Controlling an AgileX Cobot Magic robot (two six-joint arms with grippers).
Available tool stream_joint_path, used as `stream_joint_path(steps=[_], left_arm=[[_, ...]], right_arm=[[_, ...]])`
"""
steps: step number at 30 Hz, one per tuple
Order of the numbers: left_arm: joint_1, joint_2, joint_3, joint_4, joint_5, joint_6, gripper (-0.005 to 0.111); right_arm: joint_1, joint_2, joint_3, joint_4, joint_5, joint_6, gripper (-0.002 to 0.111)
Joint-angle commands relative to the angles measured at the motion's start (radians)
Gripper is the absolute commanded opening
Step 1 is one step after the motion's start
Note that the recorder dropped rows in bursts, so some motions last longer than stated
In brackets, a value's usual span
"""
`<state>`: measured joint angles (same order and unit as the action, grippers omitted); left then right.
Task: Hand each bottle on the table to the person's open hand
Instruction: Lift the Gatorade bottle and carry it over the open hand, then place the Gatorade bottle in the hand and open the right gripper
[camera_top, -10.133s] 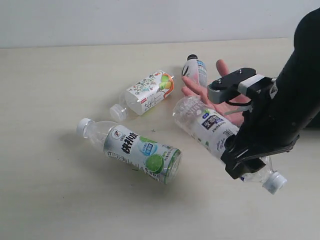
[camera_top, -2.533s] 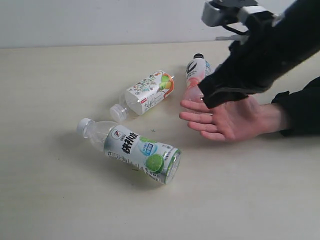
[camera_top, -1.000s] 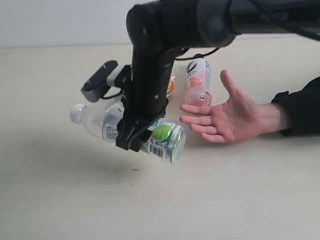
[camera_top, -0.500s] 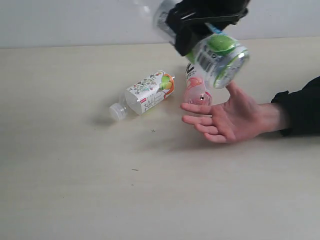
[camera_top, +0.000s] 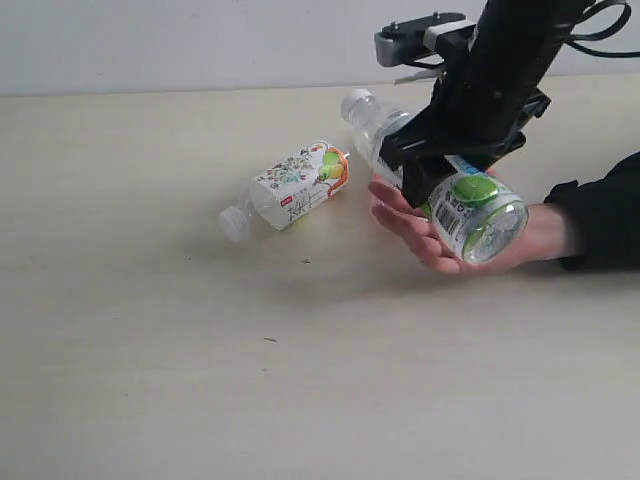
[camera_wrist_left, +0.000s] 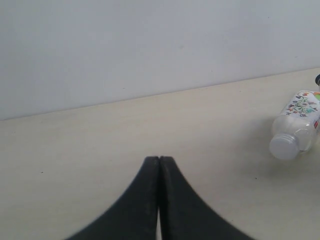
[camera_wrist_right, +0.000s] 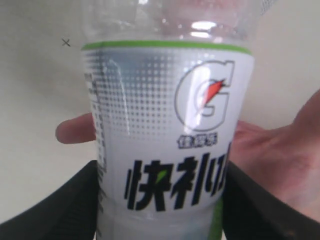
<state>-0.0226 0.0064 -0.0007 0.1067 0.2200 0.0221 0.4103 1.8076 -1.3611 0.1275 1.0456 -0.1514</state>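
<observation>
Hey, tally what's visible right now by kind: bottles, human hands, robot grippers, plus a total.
Bottles: 3 (green-lime bottle, floral bottle, pink bottle)
Human hands: 1 (open hand)
Robot grippers: 2 (left gripper, right gripper)
Total: 6

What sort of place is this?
Probably a robotics test lab: a bare table against a blank wall, and a black robot arm holding a bottle over a person's hand.

Bright, even, diffuse light; soft, faint shadows on the desk (camera_top: 150, 350) beside the floral bottle (camera_top: 295, 185) and under the hand (camera_top: 420, 245). White glare spots on the green-lime bottle (camera_wrist_right: 160, 140), at its clear shoulder. Left claw (camera_wrist_left: 159, 161) blurred toward its lower edges.
</observation>
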Motion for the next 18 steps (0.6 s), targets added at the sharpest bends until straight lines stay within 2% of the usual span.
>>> stream_joint_path(steps=[1,11,13,18], left_arm=[[0.002,-0.006,0.001,-0.006,0.005,0.001,0.001],[0.002,-0.006,0.001,-0.006,0.007,0.001,0.001],[0.002,-0.006,0.001,-0.006,0.007,0.001,0.001],[0.002,-0.006,0.001,-0.006,0.011,0.001,0.001]], right_arm=[[-0.006,0.010,0.053,-0.040,-0.049,0.006,0.000],[-0.006,0.012,0.079,-0.076,-0.100,0.006,0.001],[-0.006,0.020,0.079,-0.076,-0.100,0.006,0.006],[-0.006,0.053,0.079,-0.074,-0.077,0.006,0.025]])
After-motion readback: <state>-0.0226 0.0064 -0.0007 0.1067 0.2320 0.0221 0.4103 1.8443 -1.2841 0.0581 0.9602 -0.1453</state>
